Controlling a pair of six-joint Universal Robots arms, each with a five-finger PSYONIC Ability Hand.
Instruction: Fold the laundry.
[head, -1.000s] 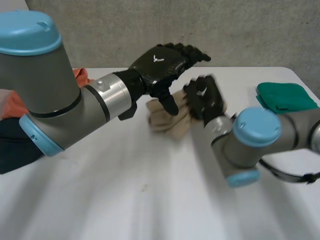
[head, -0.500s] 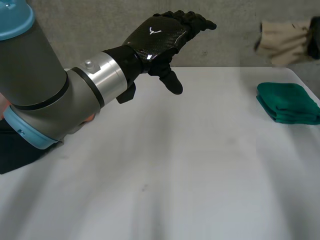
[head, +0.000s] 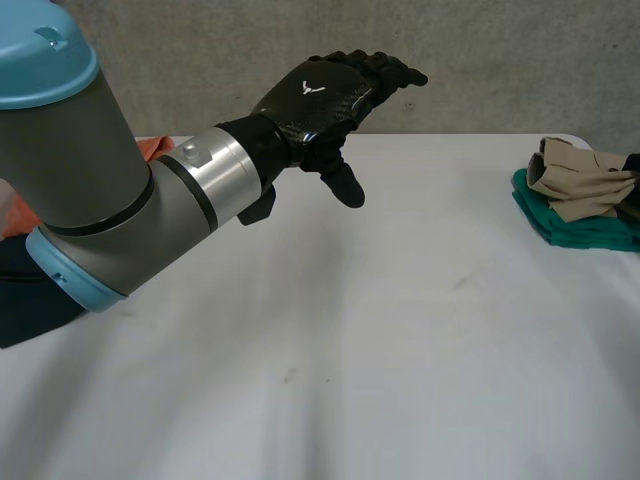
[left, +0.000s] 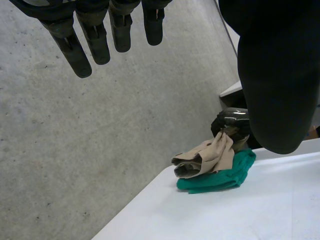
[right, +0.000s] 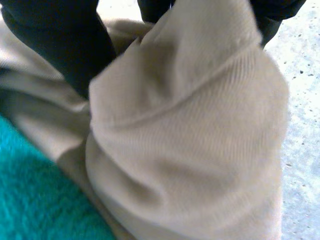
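Far right table (head: 350, 350) corner: crumpled cloth (head: 580, 185) atop folded cloth (head: 580, 236).

White table (head: 350, 330) with folded green cloth (head: 585, 234) at its far right corner

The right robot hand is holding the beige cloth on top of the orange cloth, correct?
No. The beige cloth lies on the green cloth, not an orange one; the head view shows it. The right robot hand does hold it.
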